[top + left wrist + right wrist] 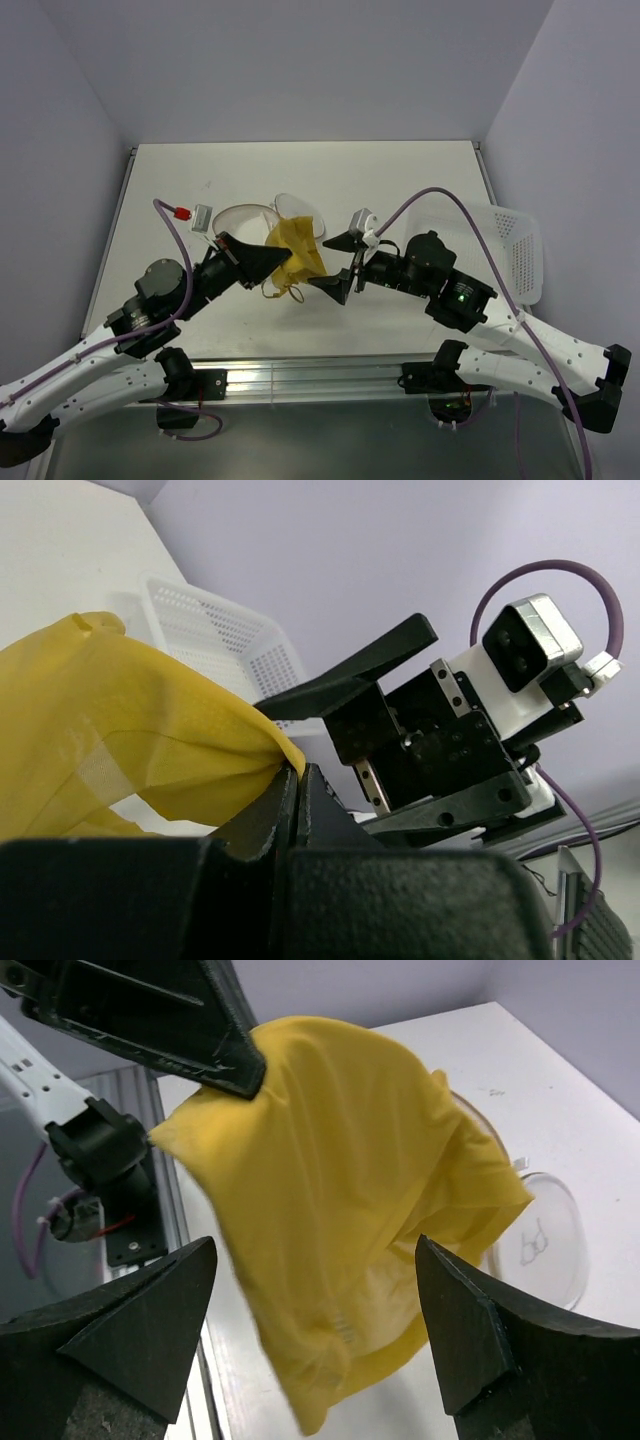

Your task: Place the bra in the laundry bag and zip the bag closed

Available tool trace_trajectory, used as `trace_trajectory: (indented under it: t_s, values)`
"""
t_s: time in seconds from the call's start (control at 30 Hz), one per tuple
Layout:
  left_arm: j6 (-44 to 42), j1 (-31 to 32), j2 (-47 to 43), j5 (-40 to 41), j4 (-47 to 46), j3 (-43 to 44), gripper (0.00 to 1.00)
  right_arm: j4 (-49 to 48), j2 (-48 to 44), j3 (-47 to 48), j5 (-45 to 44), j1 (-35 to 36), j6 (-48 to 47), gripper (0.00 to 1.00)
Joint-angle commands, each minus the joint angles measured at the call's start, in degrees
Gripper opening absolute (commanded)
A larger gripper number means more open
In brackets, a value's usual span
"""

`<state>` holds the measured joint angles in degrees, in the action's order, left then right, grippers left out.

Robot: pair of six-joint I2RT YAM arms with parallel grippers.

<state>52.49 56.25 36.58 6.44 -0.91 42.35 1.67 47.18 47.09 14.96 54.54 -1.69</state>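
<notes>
Nearest the bottom edge of the top view, both arm bases sit on the metal rail [300,378] along the near side of the white table [400,180]. Left arm reaches in from the lower left, right arm from the lower right; the two grippers face each other at frame centre, near but not touching. Left gripper [283,258]: jaws pressed together, pinching a fold of the bra [298,245]; its wrist view shows the yellow fabric clamped right at the fingertips. The bra hangs from that pinch as a crumpled mustard-yellow drape, thin strap loops trailing toward the lower left of the garment. Cannot tell whether its lower edge touches the table. Right gripper [320,264]: jaws spread wide, holding nothing. Its wrist view shows one black finger at each lower corner of the frame, with the cloth hanging in front of the gap between them and apart from both. Just beyond the bra, above centre in the top view, lies the laundry bag [240,218], round, translucent, white-rimmed, flat on the table. The bra overlaps its edge in that view but is held outside it, not inside. Left of the bag are the left gripper's grey wrist camera and its red-capped cable end [181,212]. At the right edge of the table a white perforated basket [515,250] sits well apart from the garment.
</notes>
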Motion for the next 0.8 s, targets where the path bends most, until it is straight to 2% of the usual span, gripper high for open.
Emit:
trace_trajectory:
  t_s: [0.0,0.07,0.23,0.27,0.33,0.37,0.47,0.5,0.53,0.57,0.63,0.67,0.73,0.77]
  values:
    - [2.6,0.2,-1.3,-2.8,-0.4,1.9,0.00,-3.3,1.2,3.1,-1.6,0.7,-4.8,0.87]
    - [3.4,0.2,-1.3,-4.4,-0.4,2.2,0.00,-4.0,1.4,3.1,-1.3,0.7,-5.1,0.85]
    - [5.6,0.2,-1.0,-6.0,0.5,2.7,0.00,-5.8,1.9,3.1,5.0,0.7,-4.0,0.74]
    - [5.9,0.2,-1.2,-6.0,0.6,2.7,0.00,-6.0,1.8,3.1,5.8,0.7,-3.9,0.59]
    - [6.2,0.2,-1.5,-7.1,0.7,2.9,0.00,-7.0,1.4,2.9,7.1,0.6,-3.1,0.39]
    - [6.2,0.2,-1.7,-7.1,1.5,3.1,0.00,-6.9,1.3,3.1,7.4,0.6,-3.0,0.18]
    - [5.7,0.2,-2.5,-6.8,5.2,3.7,0.00,-6.7,-0.3,3.9,9.6,0.3,-1.6,0.00]
    - [5.3,0.2,-2.8,-6.7,6.3,3.8,0.01,-6.2,-0.4,4.4,10.2,0.1,-1.0,0.00]
    - [4.9,0.2,-3.0,-6.8,7.1,4.0,0.06,-3.9,-0.4,5.3,10.8,-0.1,-0.3,0.00]
    - [3.7,0.2,-3.6,-6.5,8.3,4.2,0.25,-2.4,-0.2,7.3,11.9,-0.3,-0.2,0.00]
    - [1.7,0.2,-4.1,-2.9,12.6,5.6,0.44,3.0,0.5,9.4,12.5,-0.7,0.9,0.00]
    - [0.2,0.2,-4.7,-1.9,14.6,6.2,0.57,4.6,0.8,11.3,12.1,-0.8,1.3,0.00]
    - [-3.2,0.2,-5.5,-0.9,17.4,6.6,0.69,8.9,1.2,12.8,11.6,-1.0,3.8,0.00]
    - [-4.1,0.2,-6.6,-0.8,18.0,6.5,0.72,10.4,1.7,14.5,11.5,-1.0,4.3,0.00]
